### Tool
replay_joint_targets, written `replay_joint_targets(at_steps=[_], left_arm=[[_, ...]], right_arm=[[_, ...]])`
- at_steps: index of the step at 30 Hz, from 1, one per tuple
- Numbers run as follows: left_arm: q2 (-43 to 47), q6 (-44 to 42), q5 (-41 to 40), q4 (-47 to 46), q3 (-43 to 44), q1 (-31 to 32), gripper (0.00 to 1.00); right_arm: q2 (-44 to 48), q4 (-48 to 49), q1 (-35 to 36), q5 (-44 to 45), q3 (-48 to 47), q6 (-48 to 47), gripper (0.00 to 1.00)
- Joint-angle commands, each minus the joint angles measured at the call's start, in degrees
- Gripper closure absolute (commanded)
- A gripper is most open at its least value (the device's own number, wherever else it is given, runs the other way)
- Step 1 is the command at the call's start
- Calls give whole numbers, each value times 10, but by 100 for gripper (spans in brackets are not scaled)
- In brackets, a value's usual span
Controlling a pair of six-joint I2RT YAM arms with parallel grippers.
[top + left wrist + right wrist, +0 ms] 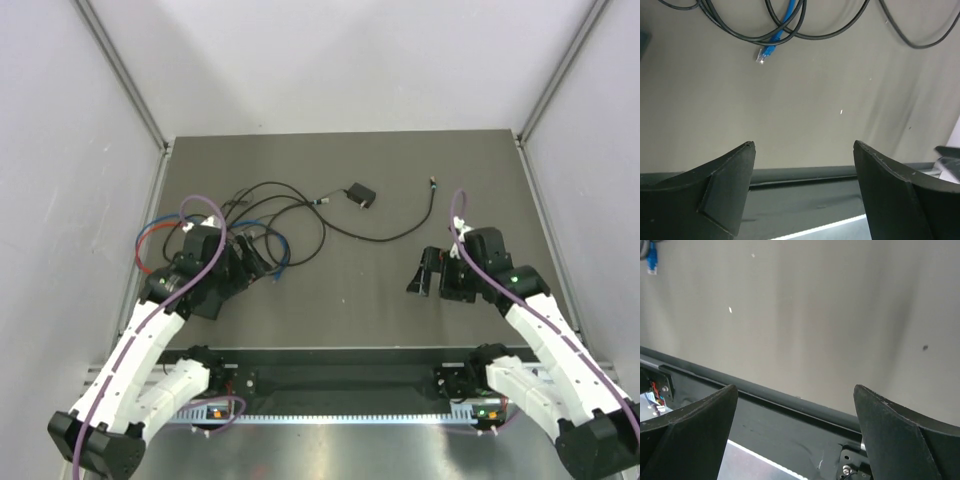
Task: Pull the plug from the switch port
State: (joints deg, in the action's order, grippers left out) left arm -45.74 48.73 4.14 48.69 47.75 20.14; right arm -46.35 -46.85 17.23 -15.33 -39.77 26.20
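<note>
**Loose blue plug (762,55) on the left, switch port not made out**

The blue plug lies flat on the grey mat (815,110). Its clear tip glints, and its long axis slants toward the near edge and my left gripper (803,145). It sits at the near fringe of the black cable tangle (290,215). Left jaws are spread wide. The right gripper (795,387) is spread too, well apart over bare mat.
</note>
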Motion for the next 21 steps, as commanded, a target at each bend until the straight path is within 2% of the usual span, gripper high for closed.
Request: replay_joint_targets(at_steps=[1, 2, 3, 5, 7, 9, 11, 12, 14, 16, 19, 21], left_arm=[[-22, -30, 15, 47, 38, -1, 16], [-28, -35, 14, 50, 43, -1, 22], [-39, -43, 17, 47, 47, -1, 35], [-60, -69, 30, 47, 64, -2, 45], [-97, -73, 28, 60, 87, -4, 44], [-131, -66, 5, 76, 101, -10, 38], [-144, -62, -15, 82, 116, -15, 37], [-150, -61, -36, 84, 120, -22, 35], [-152, -66, -65, 91, 132, -43, 34], [-151, -71, -98, 105, 148, -58, 34], [-147, -86, -145, 134, 174, -79, 36], [-146, -87, -176, 157, 186, -83, 37]], right_arm=[[-48, -4, 3, -9, -54, -31, 0], [-58, 8, 4, -25, -58, -32, 0], [-69, 45, 7, -46, -61, -25, 0], [-80, 103, 34, -55, -57, 9, 0], [-132, 181, 65, -65, -71, 29, 0], [-220, 207, 126, -66, -125, 43, 0], [-279, 244, 177, -62, -165, 60, 0], [-337, 259, 190, -77, -183, 68, 2], [-394, 291, 221, -87, -247, 86, 8], [-464, 327, 250, -90, -302, 97, 9], [-545, 430, 279, -105, -354, 154, 25], [-601, 514, 293, -118, -379, 197, 28]])
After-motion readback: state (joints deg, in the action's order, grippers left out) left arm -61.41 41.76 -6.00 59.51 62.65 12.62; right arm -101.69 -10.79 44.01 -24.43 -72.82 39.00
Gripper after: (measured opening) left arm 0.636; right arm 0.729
